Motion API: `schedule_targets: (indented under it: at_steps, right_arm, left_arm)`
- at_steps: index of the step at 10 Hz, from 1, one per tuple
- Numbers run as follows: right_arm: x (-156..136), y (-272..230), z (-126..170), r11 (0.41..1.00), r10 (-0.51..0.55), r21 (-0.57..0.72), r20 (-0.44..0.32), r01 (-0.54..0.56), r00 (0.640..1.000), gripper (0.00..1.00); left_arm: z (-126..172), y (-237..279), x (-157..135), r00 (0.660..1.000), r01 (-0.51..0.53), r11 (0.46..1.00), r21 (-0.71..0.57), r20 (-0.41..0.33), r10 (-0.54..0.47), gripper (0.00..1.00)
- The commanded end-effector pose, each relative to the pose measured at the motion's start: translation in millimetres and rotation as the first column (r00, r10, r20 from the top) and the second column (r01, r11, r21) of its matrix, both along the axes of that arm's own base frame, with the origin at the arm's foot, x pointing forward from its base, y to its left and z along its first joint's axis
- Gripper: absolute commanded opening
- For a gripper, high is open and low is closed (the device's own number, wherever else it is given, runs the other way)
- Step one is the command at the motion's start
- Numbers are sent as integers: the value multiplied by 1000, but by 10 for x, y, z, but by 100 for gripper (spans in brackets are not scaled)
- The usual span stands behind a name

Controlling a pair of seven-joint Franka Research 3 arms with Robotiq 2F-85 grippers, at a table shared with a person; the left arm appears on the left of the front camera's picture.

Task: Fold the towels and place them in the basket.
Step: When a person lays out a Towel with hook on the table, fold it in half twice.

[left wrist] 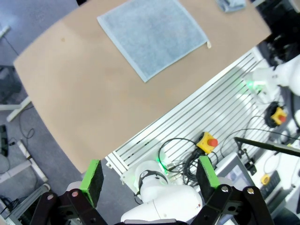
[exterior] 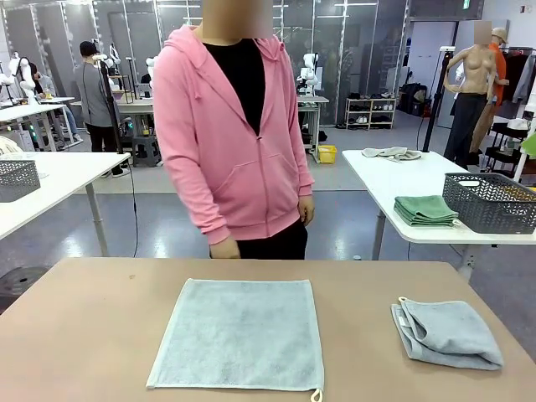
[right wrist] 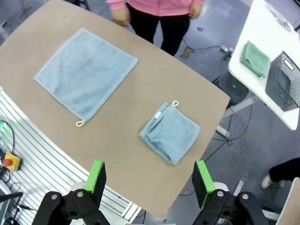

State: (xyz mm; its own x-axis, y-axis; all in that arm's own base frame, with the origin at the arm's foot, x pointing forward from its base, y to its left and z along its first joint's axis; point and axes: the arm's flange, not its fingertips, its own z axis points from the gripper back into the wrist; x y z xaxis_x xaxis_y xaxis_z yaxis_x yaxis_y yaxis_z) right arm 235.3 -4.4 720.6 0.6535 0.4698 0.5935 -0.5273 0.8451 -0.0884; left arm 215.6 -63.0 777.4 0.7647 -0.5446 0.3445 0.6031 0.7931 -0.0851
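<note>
One light grey-blue towel point(exterior: 239, 335) point(left wrist: 152, 35) point(right wrist: 84, 72) lies spread flat in the middle of the brown table point(exterior: 92, 318). A second towel point(exterior: 448, 333) point(right wrist: 169, 131) point(left wrist: 230, 4) lies loosely folded at the table's right end. A dark grey mesh basket point(exterior: 490, 201) point(right wrist: 283, 82) stands on the white side table to the right. My left gripper point(left wrist: 150, 177) is open, high above the robot's side of the table and holding nothing. My right gripper point(right wrist: 149, 179) is open too, high over the near edge, short of the folded towel.
A person in a pink hoodie point(exterior: 230, 126) stands at the far edge with hands down. Green folded towels point(exterior: 425, 209) lie beside the basket on the white table. Another mesh basket point(exterior: 17, 180) sits on a white table at left. A slatted panel with cables point(left wrist: 201, 126) lies below the near edge.
</note>
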Motion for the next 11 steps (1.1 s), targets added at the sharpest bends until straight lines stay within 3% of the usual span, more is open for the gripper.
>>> schedule_targets:
  at_steps: [1, 3, 4, 6, 8, 9, 11]
  right_arm:
    - [-1, 242, -181, 985, 150, -85, 11, -149, 989, 93]
    - [10, 667, -472, 941, 303, -152, -8, -301, 953, 93]
    - [87, 947, -757, 900, 397, -177, -46, -399, 917, 93]
    - [200, 1301, -1177, 844, 479, -216, -109, -491, 871, 93]
    - [266, 1495, -1568, 796, 536, -220, -179, -564, 825, 93]
    - [314, 1539, -1732, 785, 542, -212, -220, -582, 811, 93]
    - [342, 1568, -1869, 778, 537, -208, -270, -593, 799, 93]
  left_arm:
    - [-184, -258, 44, 991, 128, 986, 104, 13, -130, 100]
    - [-547, -587, 60, 955, 292, 937, 189, 3, -298, 100]
    - [-860, -766, 171, 931, 362, 897, 255, -51, -361, 100]
    - [-1324, -1001, 296, 860, 500, 814, 297, -55, -508, 100]
    - [-1779, -1122, 366, 765, 615, 704, 356, -52, -642, 100]
    - [-1941, -1133, 424, 766, 613, 688, 388, -78, -638, 100]
    - [-2012, -1154, 444, 768, 611, 709, 351, -46, -639, 100]
